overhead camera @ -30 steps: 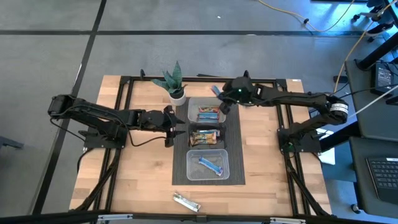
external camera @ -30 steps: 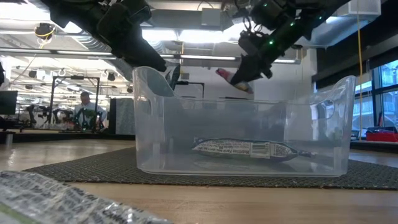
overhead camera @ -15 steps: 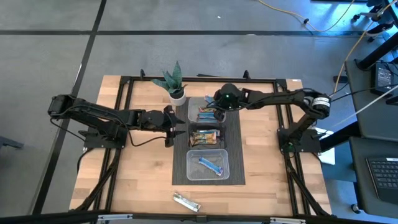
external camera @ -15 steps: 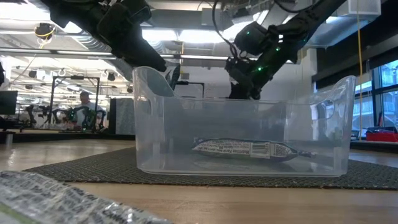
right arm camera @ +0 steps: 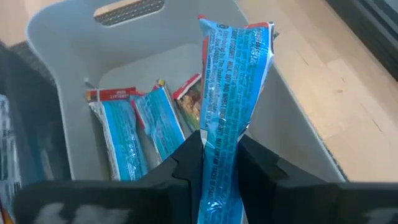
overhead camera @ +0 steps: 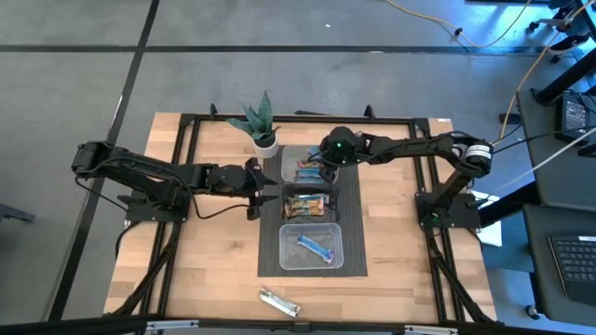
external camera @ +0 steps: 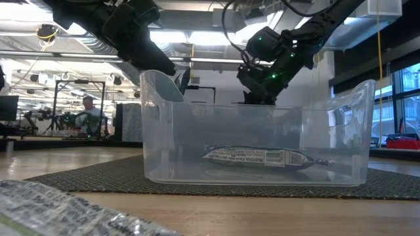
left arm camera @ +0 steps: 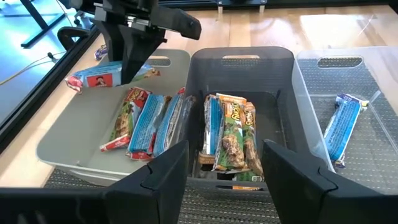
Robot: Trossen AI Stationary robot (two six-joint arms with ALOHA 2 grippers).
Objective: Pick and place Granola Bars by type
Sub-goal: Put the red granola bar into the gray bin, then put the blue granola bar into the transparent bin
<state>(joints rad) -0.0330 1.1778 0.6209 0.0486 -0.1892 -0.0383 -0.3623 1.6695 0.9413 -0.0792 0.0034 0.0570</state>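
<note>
Three bins stand in a row on a dark mat. The far bin (overhead camera: 312,167) holds several blue-and-red granola bars (left arm camera: 146,121), the middle bin (overhead camera: 310,206) gold-green bars (left arm camera: 233,134), and the near clear bin (overhead camera: 312,247) one blue bar (overhead camera: 315,246). My right gripper (overhead camera: 324,164) is over the far bin, shut on a blue-and-red bar (right arm camera: 233,93). My left gripper (overhead camera: 270,189) is open and empty, just left of the middle bin. A silver-white bar (overhead camera: 277,301) lies flat on the table near the front edge. My right gripper pinches the blue-and-red bar between its two fingers (right arm camera: 186,165), across its side edges close to one end (right arm camera: 214,158). The fingers slant down from the table's far right. The rest of the bar (left arm camera: 99,78) sticks out ahead, clear above the bars in the far bin.
A small potted plant (overhead camera: 261,126) stands just left of the far bin. The black frame rails (overhead camera: 186,167) run along the table's sides. Bare wood lies left and right of the mat. A person shows far off in the room (external camera: 87,111).
My right gripper has carried the blue-and-red bar from beyond the far bin's far right corner toward the table's left and near side and down, until it is over the far bin. It has stayed shut on the bar.
</note>
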